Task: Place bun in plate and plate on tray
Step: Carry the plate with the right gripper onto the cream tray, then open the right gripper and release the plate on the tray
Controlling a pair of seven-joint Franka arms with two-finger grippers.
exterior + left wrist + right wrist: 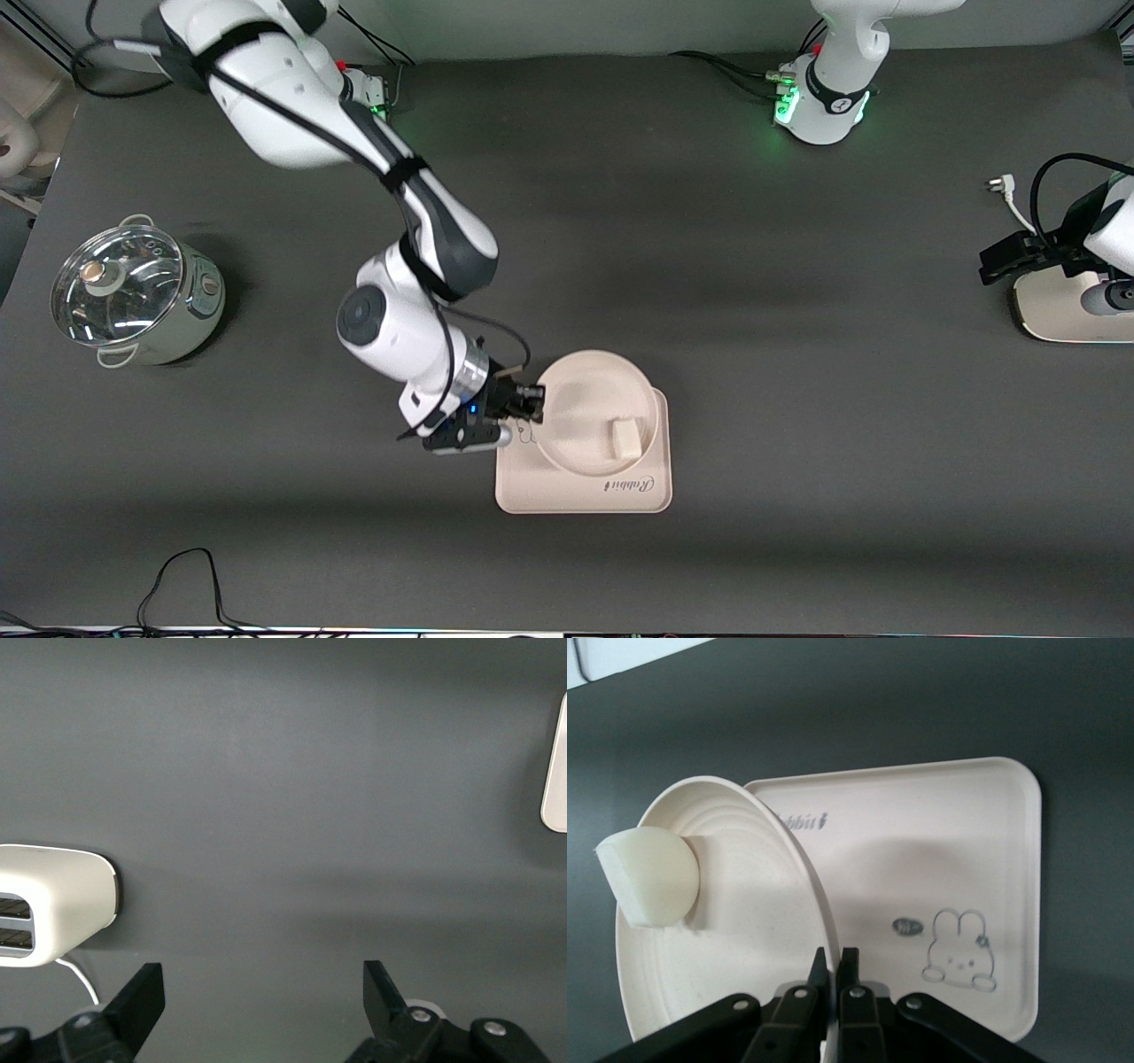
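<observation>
My right gripper [534, 400] [834, 961] is shut on the rim of the round cream plate [585, 399] [744, 930], pinching the edge toward the right arm's end of the table. The plate is tilted over the part of the rectangular tray [576, 496] [921, 842] farther from the front camera and overhangs that edge. The off-white bun [626, 438] [651, 877] lies in the plate against the rim away from my fingers. My left gripper [1010, 257] [266, 992] waits open and empty at the left arm's end of the table.
A white toaster [1063, 310] [53, 904] with a cord stands beside the left gripper. A cream-white pot with a glass lid [133, 297] stands at the right arm's end of the table. The dark mat [797, 399] lies between them.
</observation>
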